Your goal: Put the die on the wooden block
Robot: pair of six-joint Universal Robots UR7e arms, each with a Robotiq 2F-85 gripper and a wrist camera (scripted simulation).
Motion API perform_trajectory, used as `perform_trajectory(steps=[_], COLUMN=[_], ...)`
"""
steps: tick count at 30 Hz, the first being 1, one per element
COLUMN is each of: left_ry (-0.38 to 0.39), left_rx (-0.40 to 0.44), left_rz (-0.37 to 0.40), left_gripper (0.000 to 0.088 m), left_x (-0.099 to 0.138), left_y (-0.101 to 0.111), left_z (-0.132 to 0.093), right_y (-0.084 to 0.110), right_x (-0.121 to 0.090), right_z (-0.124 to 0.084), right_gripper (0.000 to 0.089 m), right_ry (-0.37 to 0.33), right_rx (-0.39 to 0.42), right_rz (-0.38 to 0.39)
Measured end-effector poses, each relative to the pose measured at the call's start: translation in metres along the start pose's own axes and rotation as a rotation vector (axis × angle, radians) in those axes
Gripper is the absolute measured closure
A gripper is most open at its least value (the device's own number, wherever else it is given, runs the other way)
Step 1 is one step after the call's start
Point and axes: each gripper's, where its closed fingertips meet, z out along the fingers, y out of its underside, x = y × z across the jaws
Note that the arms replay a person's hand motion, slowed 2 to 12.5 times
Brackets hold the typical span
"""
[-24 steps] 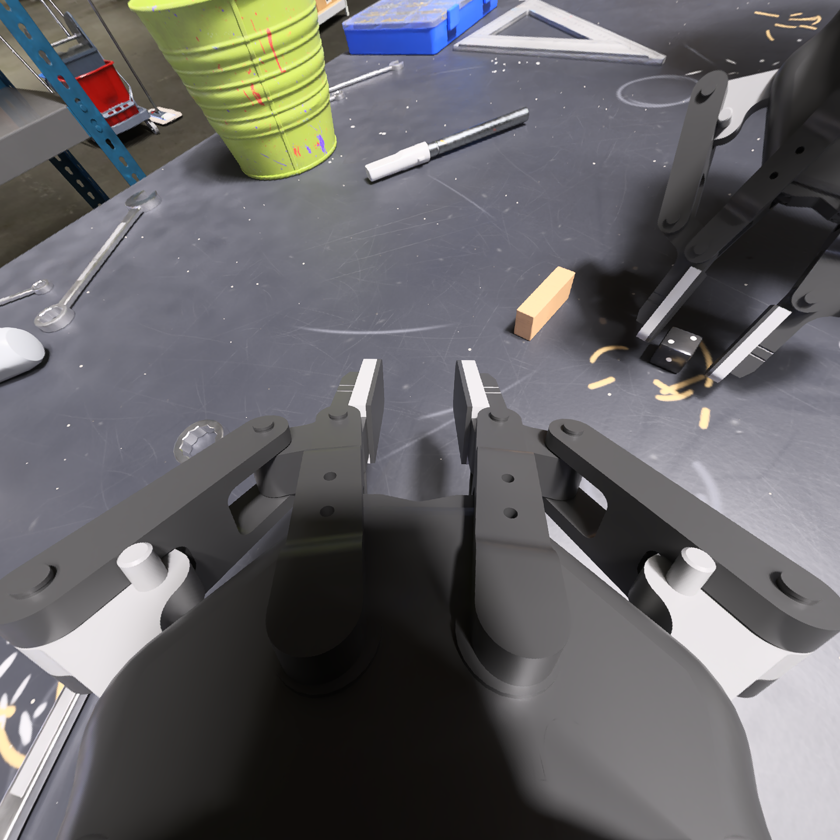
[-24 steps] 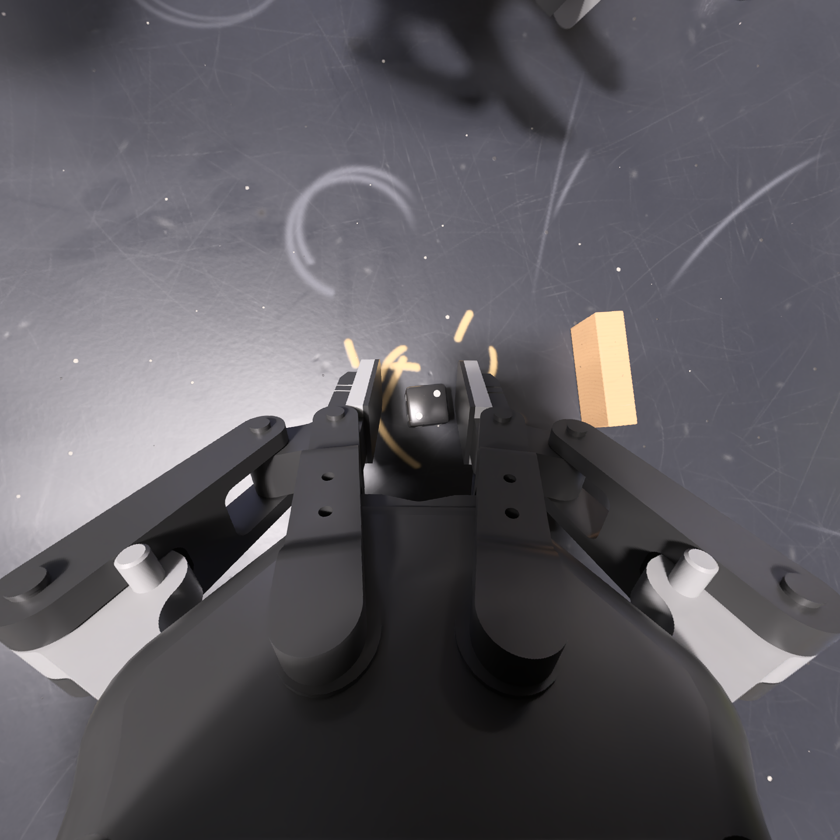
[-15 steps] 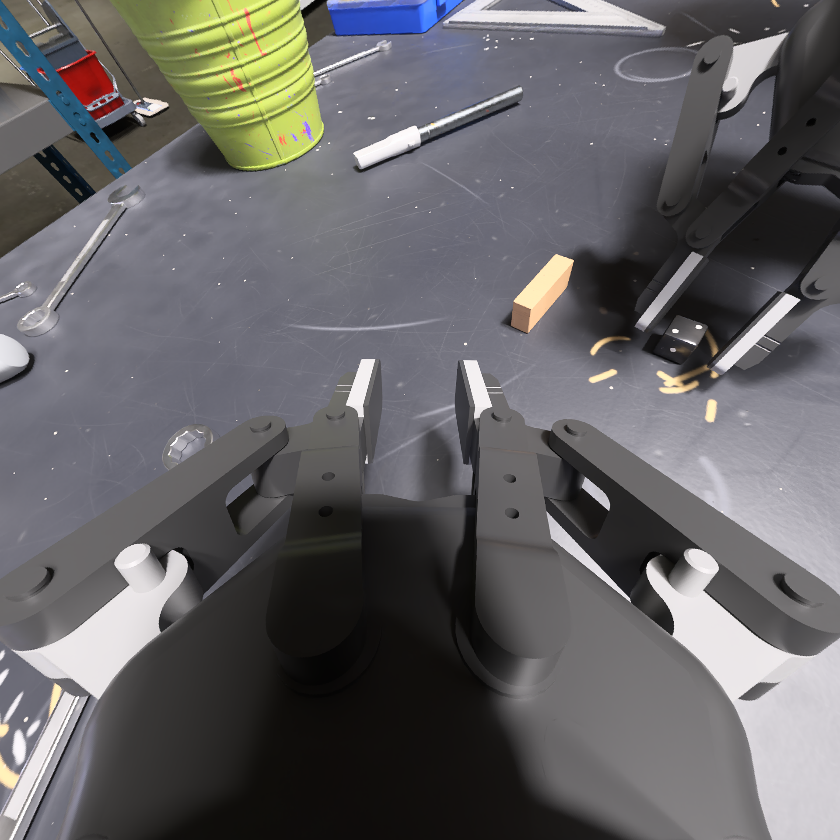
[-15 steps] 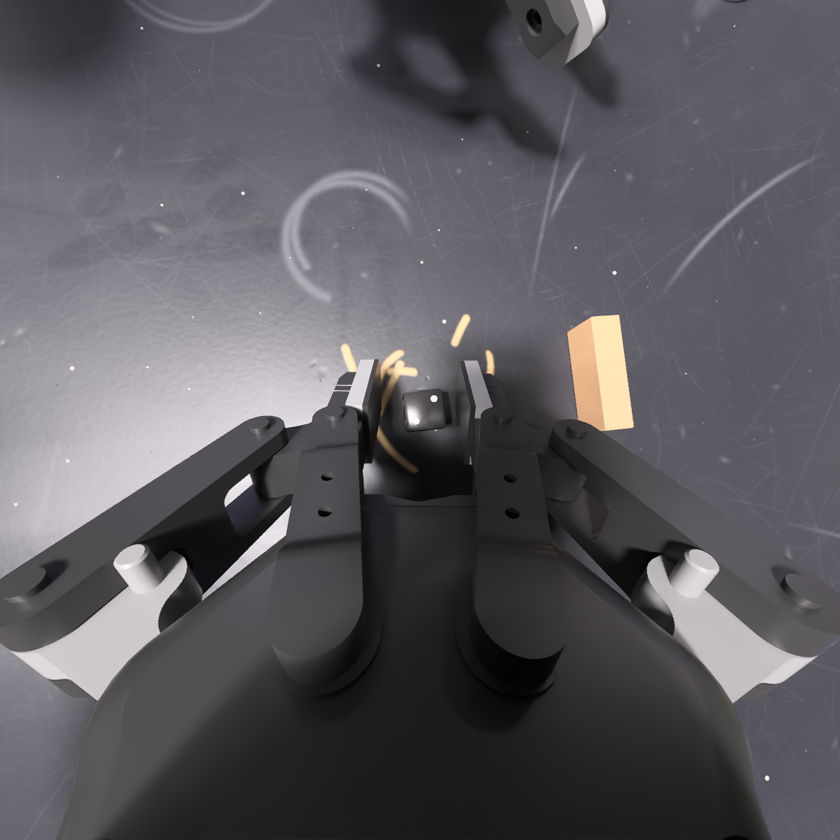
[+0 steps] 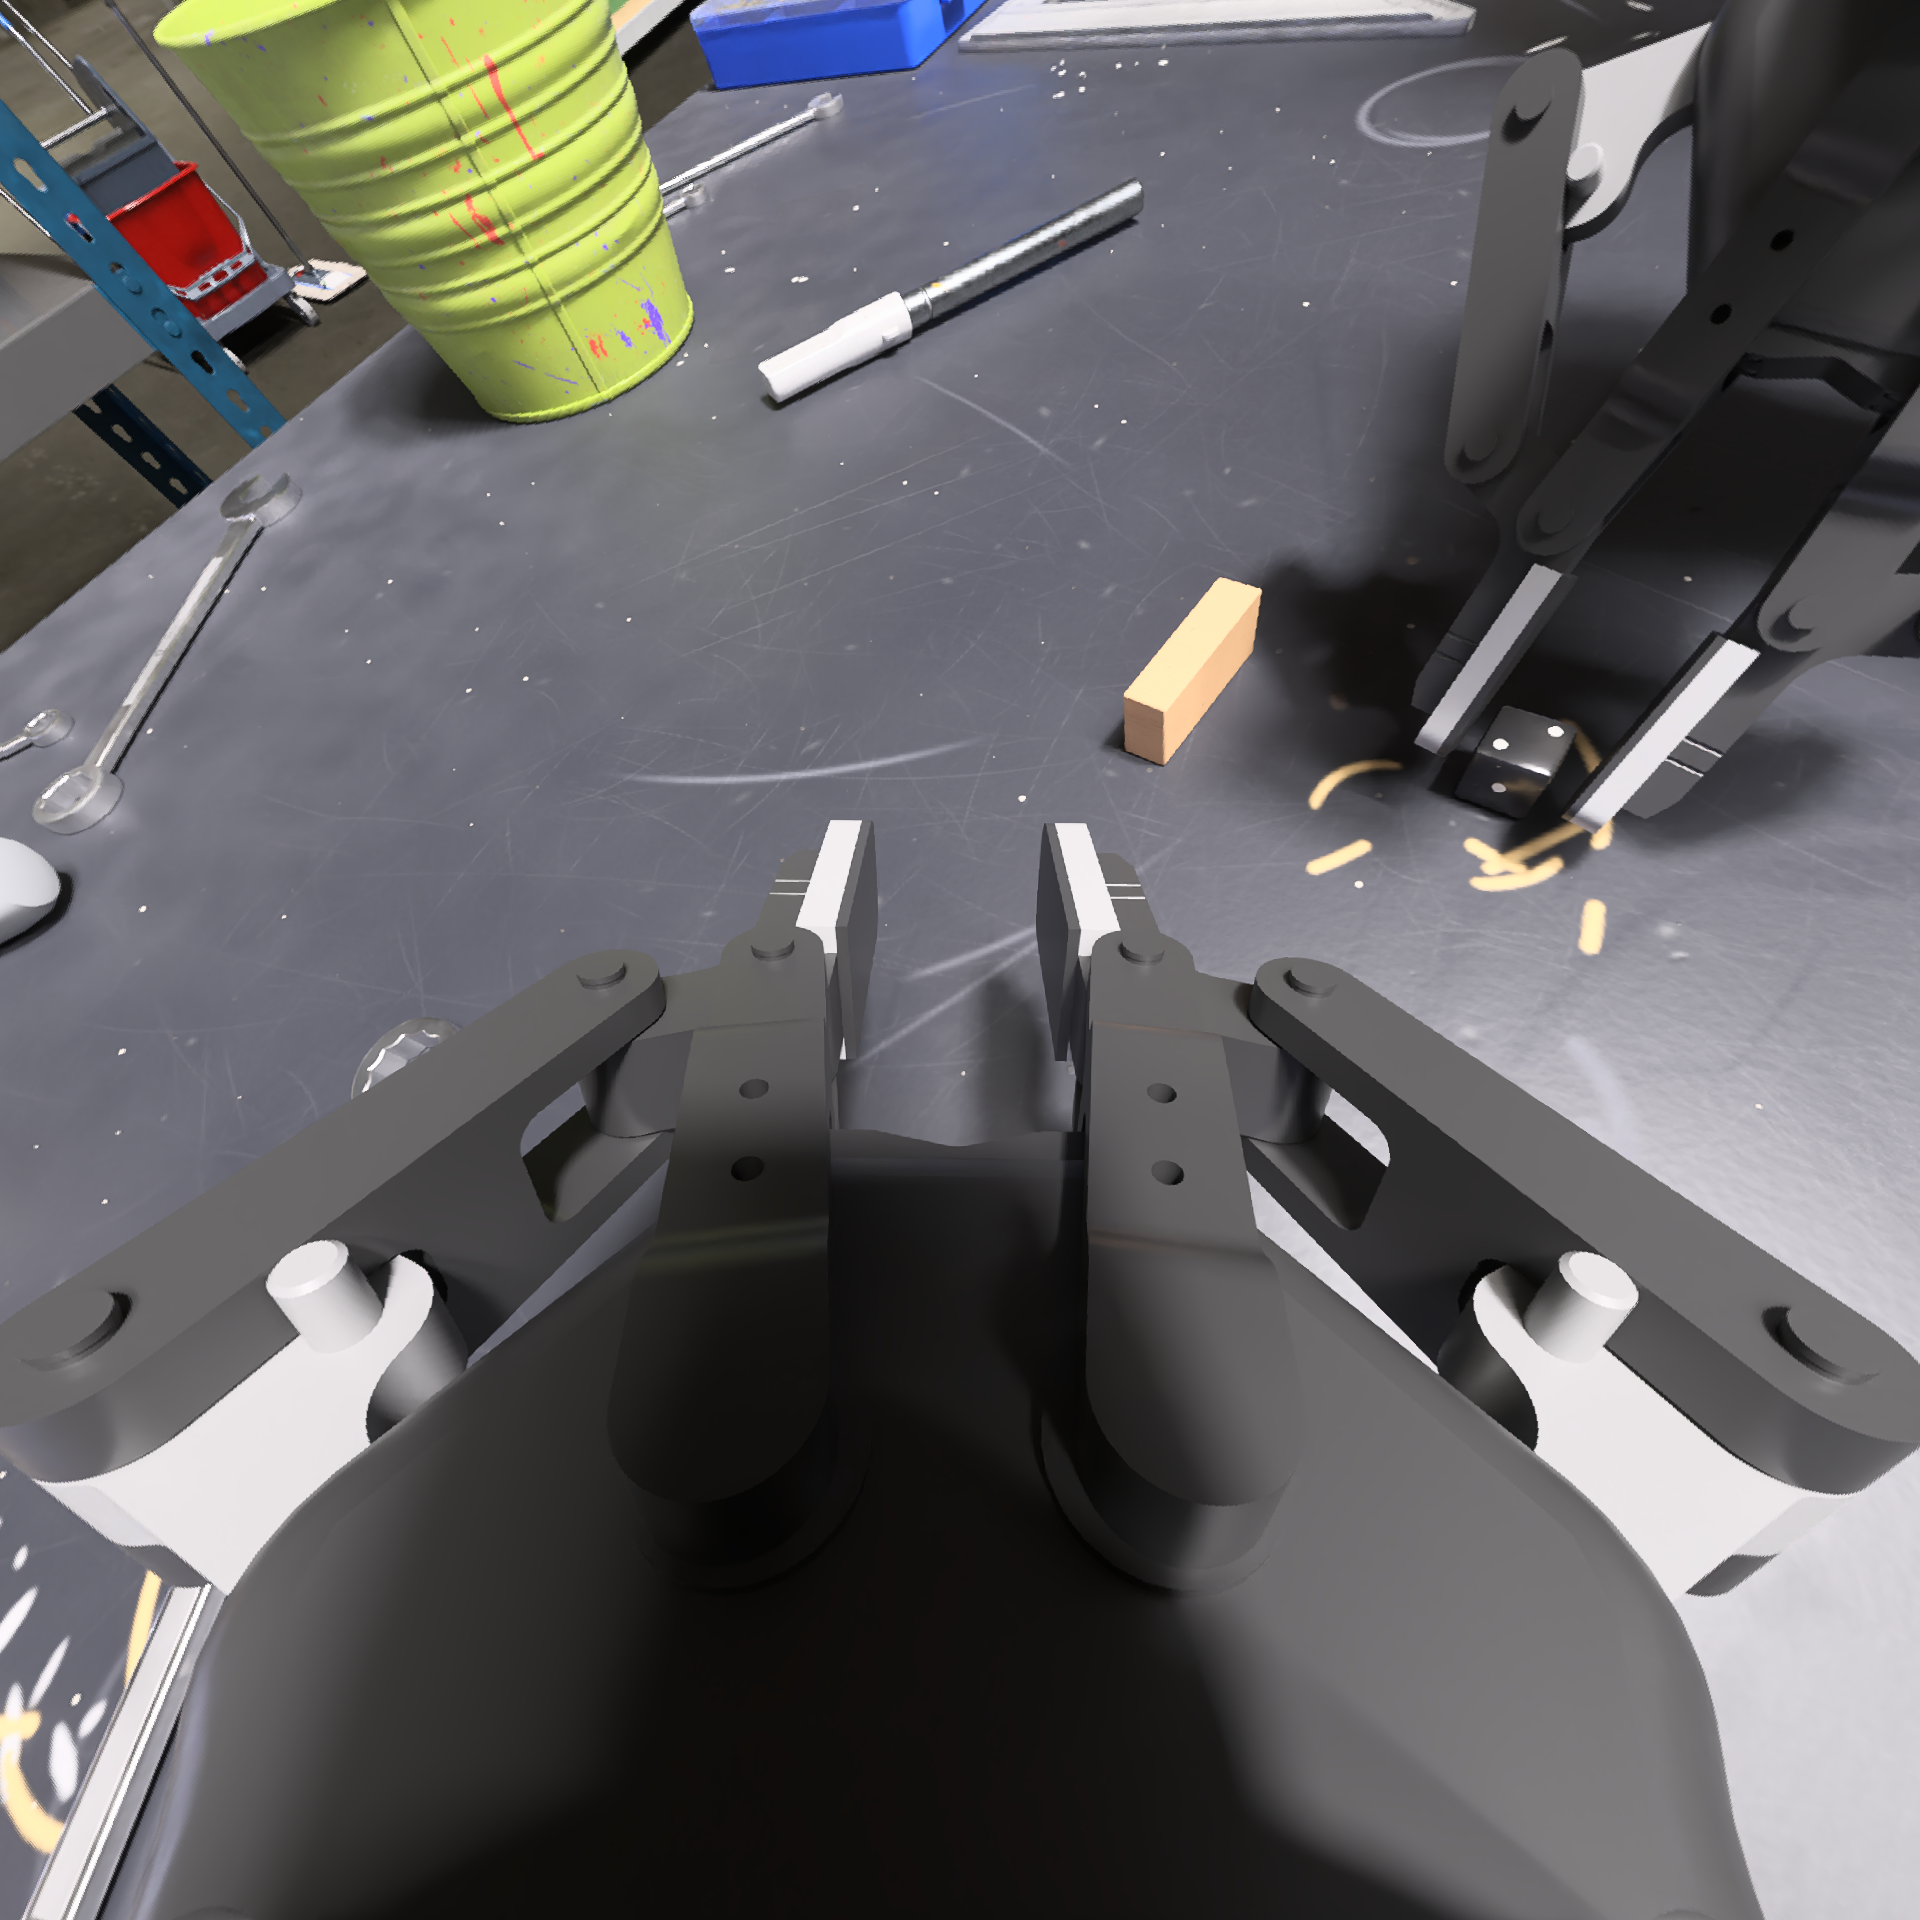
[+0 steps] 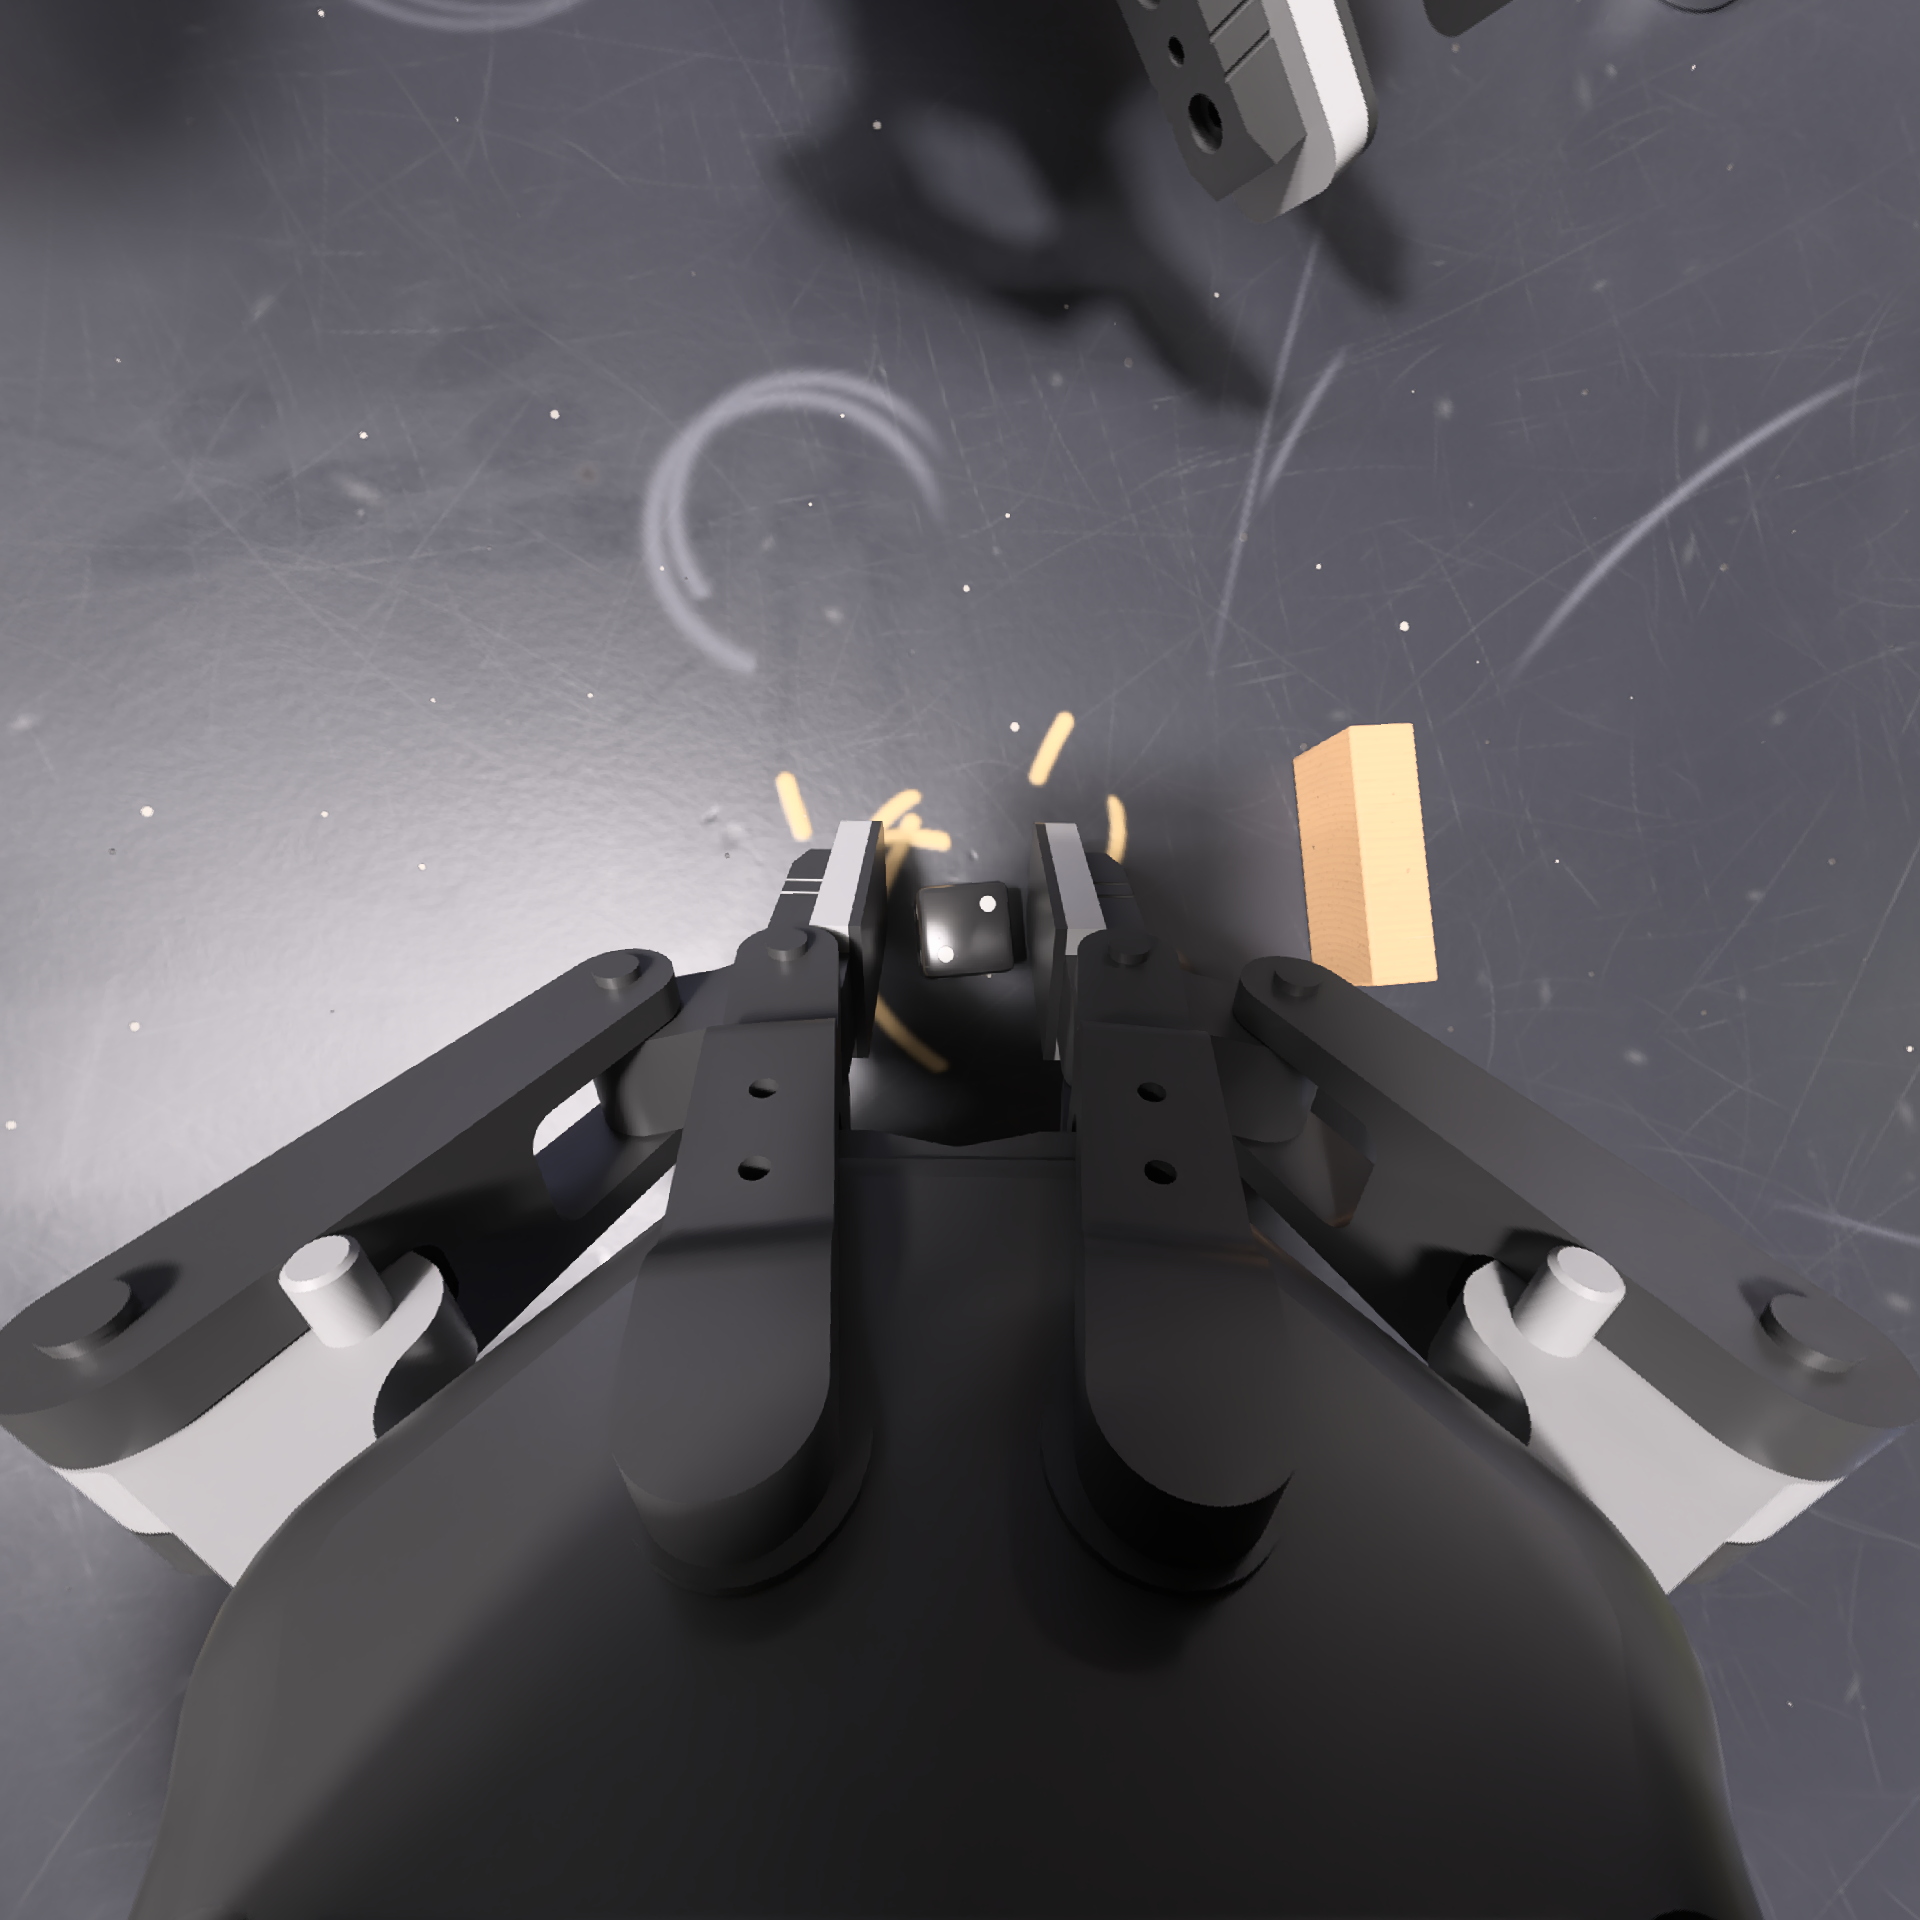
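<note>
A small black die (image 6: 961, 930) with white dots sits on the dark table between the fingers of my right gripper (image 6: 956, 883). The jaws are open and narrow, with a slim gap on the die's left side. In the left wrist view the die (image 5: 1512, 753) stands on the table between the right gripper's (image 5: 1512, 781) lowered fingers. The wooden block (image 6: 1361, 852), a pale oblong, lies just right of that gripper, apart from it; it also shows in the left wrist view (image 5: 1195, 670). My left gripper (image 5: 956, 883) is open and empty above bare table, left of the block.
A lime-green bucket (image 5: 447, 187), a grey-and-white marker (image 5: 945, 291), a blue case (image 5: 821, 36) and wrenches (image 5: 156, 655) lie at the far left. A white object (image 5: 21, 894) and a socket (image 5: 400, 1044) are near left. Yellow shavings (image 5: 1507, 862) surround the die.
My right gripper's fingers have come closer together around the die. My left gripper has drifted a little; one of its fingers now shows at the top of the right wrist view.
</note>
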Motion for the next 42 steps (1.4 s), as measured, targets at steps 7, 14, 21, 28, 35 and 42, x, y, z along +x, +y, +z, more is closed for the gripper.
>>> perform_trajectory(steps=[7, 14, 21, 28, 35, 42], left_ry=[0.004, 0.013, 0.026, 0.038, 0.035, 0.039], left_rx=[-0.004, -0.003, -0.003, 0.001, 0.002, 0.006], left_rz=[0.018, 0.039, 0.052, 0.066, 0.075, 0.067], left_gripper=[0.0602, 0.0608, 0.0610, 0.0614, 0.0617, 0.0626], left_x=[0.006, 0.012, 0.019, 0.024, 0.025, 0.025], left_y=[-0.002, -0.004, -0.005, -0.007, -0.007, -0.006], left_z=[0.001, 0.001, 0.002, 0.002, 0.002, 0.001], right_y=[0.001, 0.002, 0.004, 0.005, 0.006, 0.006], right_x=[0.000, 0.000, -0.001, -0.001, 0.001, 0.001], right_z=[-0.001, -0.001, -0.002, -0.002, -0.003, -0.003], right_gripper=[0.0684, 0.0723, 0.0728, 0.0728, 0.0722, 0.0716], right_ry=[-0.012, -0.027, -0.043, -0.053, -0.055, -0.057], right_rx=[0.006, 0.014, 0.021, 0.025, 0.025, 0.035], right_rz=[-0.015, -0.028, -0.039, -0.048, -0.058, -0.064])
